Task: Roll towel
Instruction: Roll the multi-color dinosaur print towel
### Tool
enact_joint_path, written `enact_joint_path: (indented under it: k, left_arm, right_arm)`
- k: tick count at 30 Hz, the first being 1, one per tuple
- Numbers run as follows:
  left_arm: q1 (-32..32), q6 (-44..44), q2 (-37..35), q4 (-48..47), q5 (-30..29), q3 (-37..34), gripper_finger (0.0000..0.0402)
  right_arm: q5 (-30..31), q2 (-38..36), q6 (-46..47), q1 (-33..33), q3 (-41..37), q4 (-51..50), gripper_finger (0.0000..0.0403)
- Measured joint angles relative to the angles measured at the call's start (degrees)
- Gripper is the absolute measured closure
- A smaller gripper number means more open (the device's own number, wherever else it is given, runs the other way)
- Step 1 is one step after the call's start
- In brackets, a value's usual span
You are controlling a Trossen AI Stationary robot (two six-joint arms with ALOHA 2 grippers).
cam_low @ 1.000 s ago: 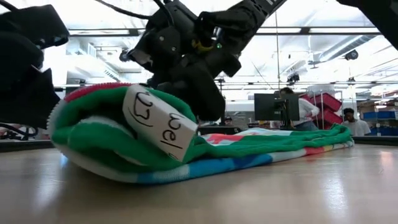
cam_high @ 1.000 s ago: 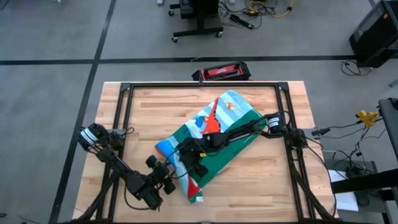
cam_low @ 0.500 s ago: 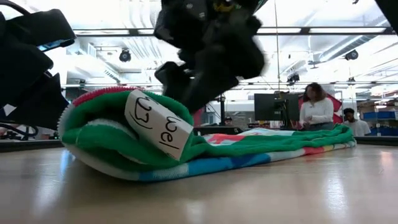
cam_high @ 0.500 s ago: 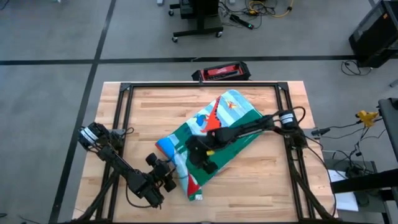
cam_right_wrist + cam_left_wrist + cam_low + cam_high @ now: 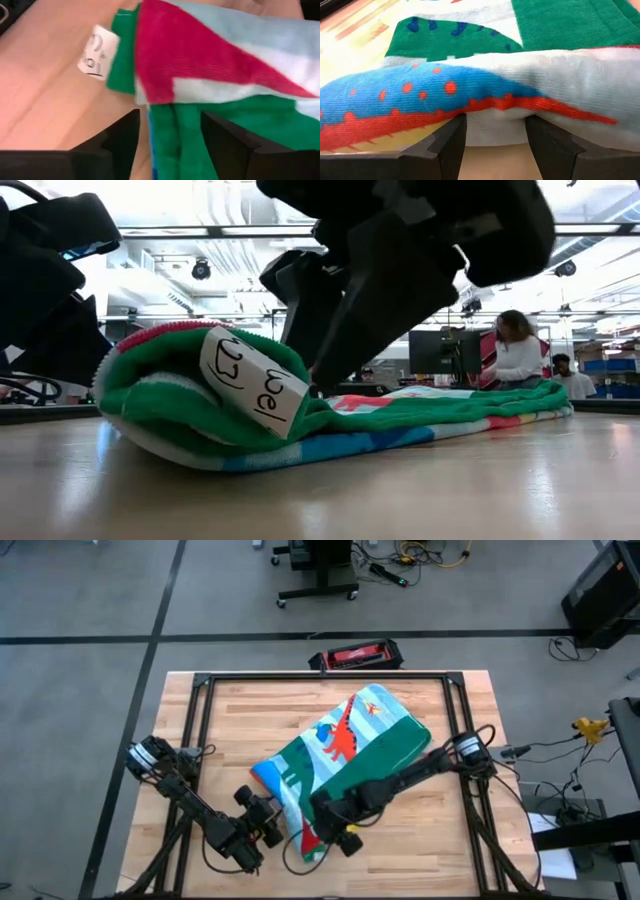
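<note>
Item: one towel [image 5: 345, 755], a large soft cloth with a green border and a pale blue centre printed with red, blue and green cartoon dinosaurs. It lies folded into a long band on the pale wooden plank surface [image 5: 240, 715]. Its long axis runs on a diagonal, from the far right of the surface down to the near edge between the two arms. The near end is humped up into a thick fold, seemingly the start of a roll.

Attached: one white cloth label [image 5: 252, 380] with handwritten marks, hanging off the near corner of the fold.

Left gripper [image 5: 268, 830]: at the near left flank of the towel. In the left wrist view its two dark fingers [image 5: 451, 142] stand wide apart with the blue and red edge of the cloth lying just past them and across the gap; nothing is clamped.

Right gripper [image 5: 343, 830]: over the near end of the band, on the opposite flank, arm stretched along the towel's length. Its fingers [image 5: 122, 132] are apart, straddling the green folded edge beside the label; contact with the cloth cannot be confirmed.

Governing relation: the near end lies between the two grippers, both about equally close, each facing the fold from its own side. A roll would likely travel along the long axis toward the far right end.

Count: towel, one; label, one; arms, two; red and black case [image 5: 357, 656] on the floor beyond the surface, one; people [image 5: 513, 345] in the room behind, at least two.
</note>
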Motion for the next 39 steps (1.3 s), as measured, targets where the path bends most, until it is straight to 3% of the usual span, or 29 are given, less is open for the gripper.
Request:
enact_joint_path:
  k: [11, 27, 39]
  left_arm:
    - [0.0, 1.0, 0.0, 0.3, 1.9, 1.2, 0.0212]
    - [0.8, 4.1, 0.0, 1.2, 1.4, 1.9, 0.0212]
    - [3.3, 7.0, -0.2, 1.4, 1.2, 1.9, 0.0212]
  right_arm:
    - [0.5, 1.5, -1.1, -2.6, -0.3, 4.4, 0.0393]
    - [-5.1, 7.1, -4.5, -5.6, -0.4, 16.0, 0.0402]
    - [2.7, 3.3, -7.2, -6.0, -0.4, 6.2, 0.0403]
